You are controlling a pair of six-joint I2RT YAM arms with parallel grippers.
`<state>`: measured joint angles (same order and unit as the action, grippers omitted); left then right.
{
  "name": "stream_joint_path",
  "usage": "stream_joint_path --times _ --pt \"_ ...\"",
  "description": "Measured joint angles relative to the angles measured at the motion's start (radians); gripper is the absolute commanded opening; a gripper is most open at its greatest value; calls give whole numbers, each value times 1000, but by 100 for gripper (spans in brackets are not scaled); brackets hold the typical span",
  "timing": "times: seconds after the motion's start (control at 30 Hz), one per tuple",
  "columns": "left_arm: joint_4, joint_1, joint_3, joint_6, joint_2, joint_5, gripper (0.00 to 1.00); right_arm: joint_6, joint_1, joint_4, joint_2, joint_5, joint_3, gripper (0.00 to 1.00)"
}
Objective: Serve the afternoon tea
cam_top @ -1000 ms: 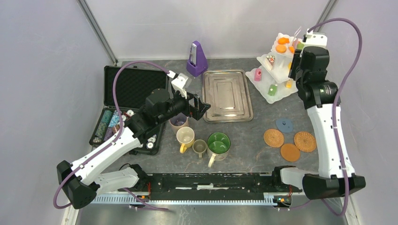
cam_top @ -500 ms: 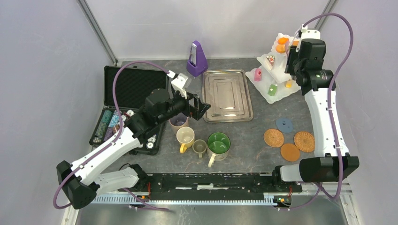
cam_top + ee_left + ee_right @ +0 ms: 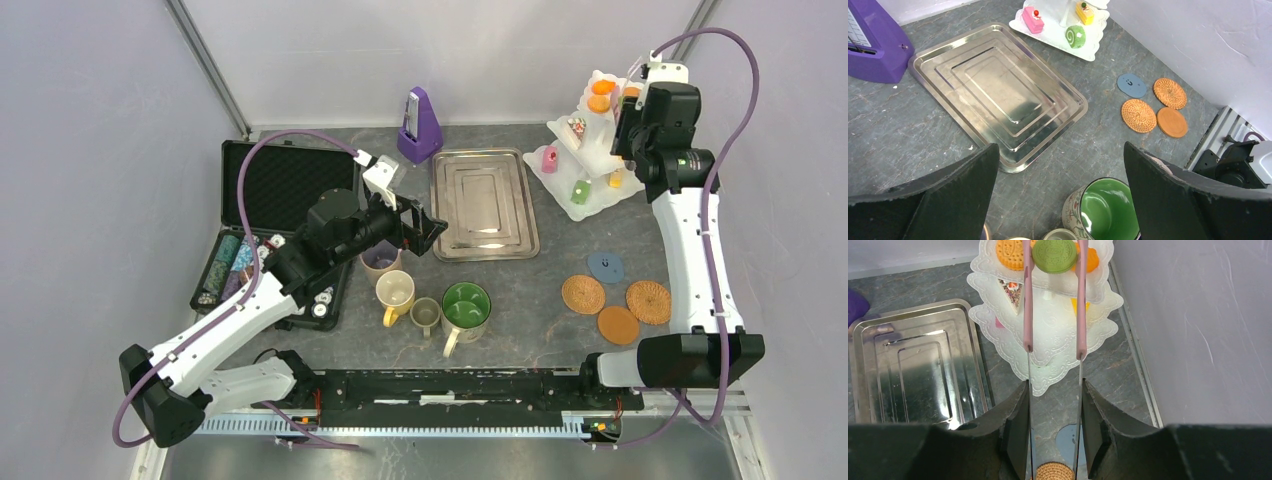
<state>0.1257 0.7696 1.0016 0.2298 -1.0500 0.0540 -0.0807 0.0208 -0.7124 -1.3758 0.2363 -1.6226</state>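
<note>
Right end effector (image 3: 1054,410) grips tongs (image 3: 1028,315), which pinch a green cookie (image 3: 1054,255) at the top tier of the stand (image 3: 1053,347), possibly touching it. Left end effector (image 3: 1059,150) gapes wide above the mugs (image 3: 1103,209).

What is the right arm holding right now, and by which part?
The tongs, squeezed at their metal shafts by the right fingers; the pink tips pinch a green cookie by its rim.

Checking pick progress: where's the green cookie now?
Right wrist view: the green cookie sits between the tips of the tongs over the top of the stand, far-right corner, beside an orange cookie.
</note>
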Motion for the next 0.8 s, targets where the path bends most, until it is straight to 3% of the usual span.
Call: stream_joint_path --times 0.27,0.8 --pt "0 -1 0 0 0 0 100 4 0 0 0 0 0 51" --pt "0 -1 0 0 0 0 100 20 0 -21 -6 -24 -3 53"
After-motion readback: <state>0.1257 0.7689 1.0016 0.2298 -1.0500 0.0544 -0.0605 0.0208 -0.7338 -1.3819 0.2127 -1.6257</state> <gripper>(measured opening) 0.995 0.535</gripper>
